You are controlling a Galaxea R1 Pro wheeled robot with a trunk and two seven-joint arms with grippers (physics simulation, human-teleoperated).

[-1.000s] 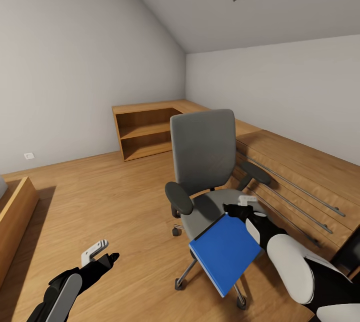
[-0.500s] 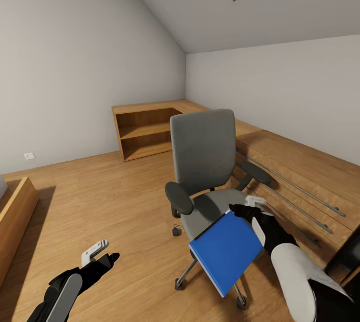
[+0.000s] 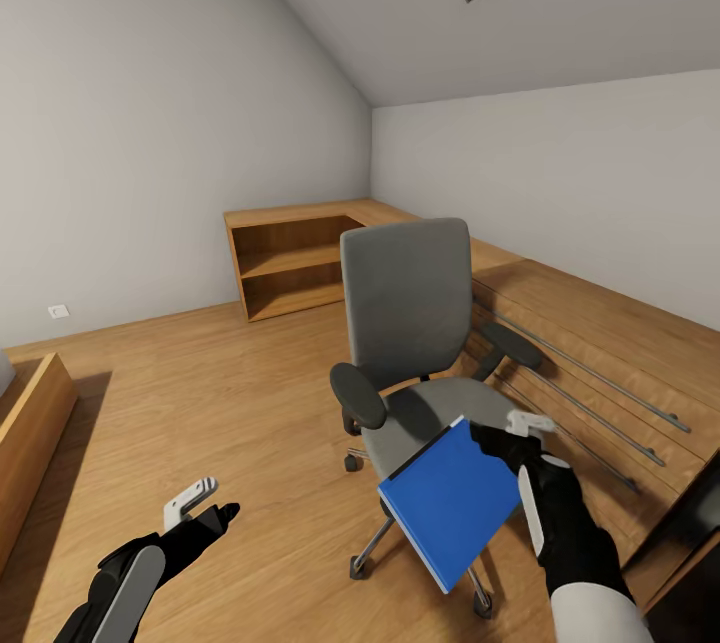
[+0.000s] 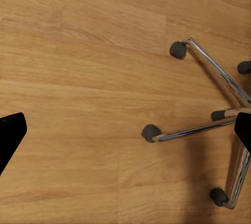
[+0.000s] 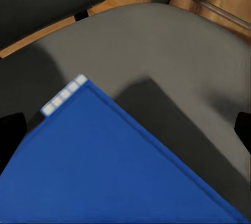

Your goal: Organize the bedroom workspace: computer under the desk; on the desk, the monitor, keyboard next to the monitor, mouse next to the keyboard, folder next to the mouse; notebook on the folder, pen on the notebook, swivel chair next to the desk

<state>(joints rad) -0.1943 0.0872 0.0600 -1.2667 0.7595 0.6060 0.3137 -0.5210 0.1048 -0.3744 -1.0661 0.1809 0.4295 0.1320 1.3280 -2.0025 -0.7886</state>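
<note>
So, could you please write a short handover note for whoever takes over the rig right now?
Left gripper: open, empty, low over the wood floor beside the chair's star base.
Right gripper: fingers open, at the far corner of the folder, nothing gripped yet.
Folder lies on the swivel chair seat, overhanging its front edge.
Done: nothing visible so far.
Left: grasp the folder, carry it to the desk, then every other step.

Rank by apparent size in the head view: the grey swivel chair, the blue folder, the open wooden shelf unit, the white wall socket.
1. Grey upholstered swivel chair
2. Light-wood open shelf unit, standing farther off, so its rank below the chair is unsure
3. Flat bright blue folder
4. Small white wall socket
</note>
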